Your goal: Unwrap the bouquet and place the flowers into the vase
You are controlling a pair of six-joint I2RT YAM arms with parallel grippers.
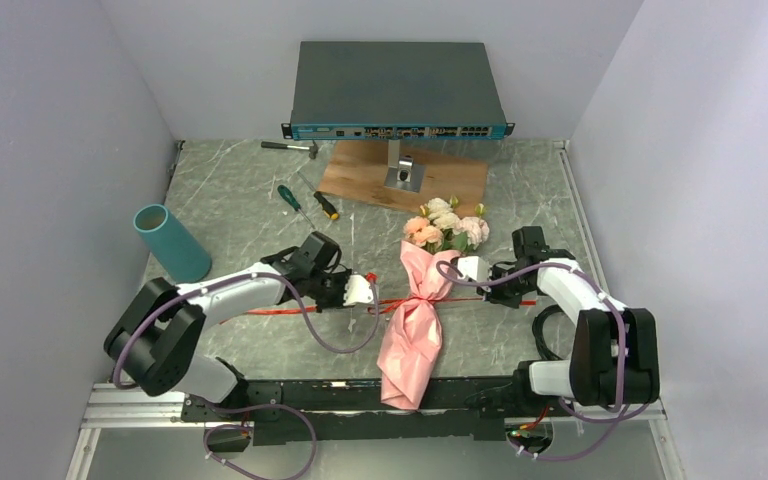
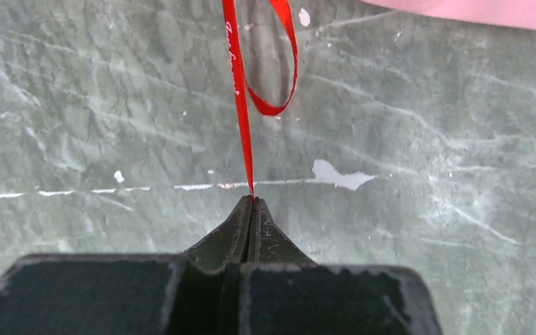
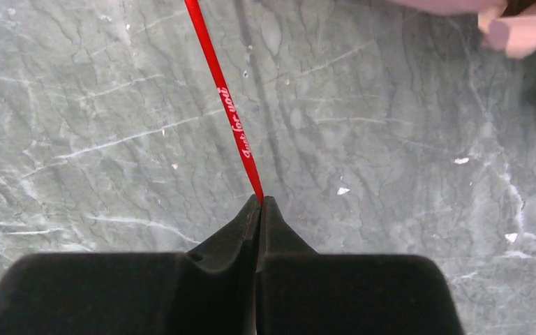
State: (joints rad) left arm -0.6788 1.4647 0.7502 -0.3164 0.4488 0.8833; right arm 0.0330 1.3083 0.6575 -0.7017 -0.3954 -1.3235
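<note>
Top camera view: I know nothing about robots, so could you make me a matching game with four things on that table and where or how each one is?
Things:
1 vase
2 bouquet
3 left gripper
4 hammer

Place or state:
A shut on the red ribbon
B at the far edge of the table
C teal, at the left side
D in the middle, wrapped in pink

Pairs: 1-C; 2-D; 3-A; 4-B

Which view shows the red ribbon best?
Top external: the red ribbon runs across the bouquet between both end effectors. Left wrist shows a strand and loop pinched by the left end effector; right wrist, one strand in the right end effector.
</note>
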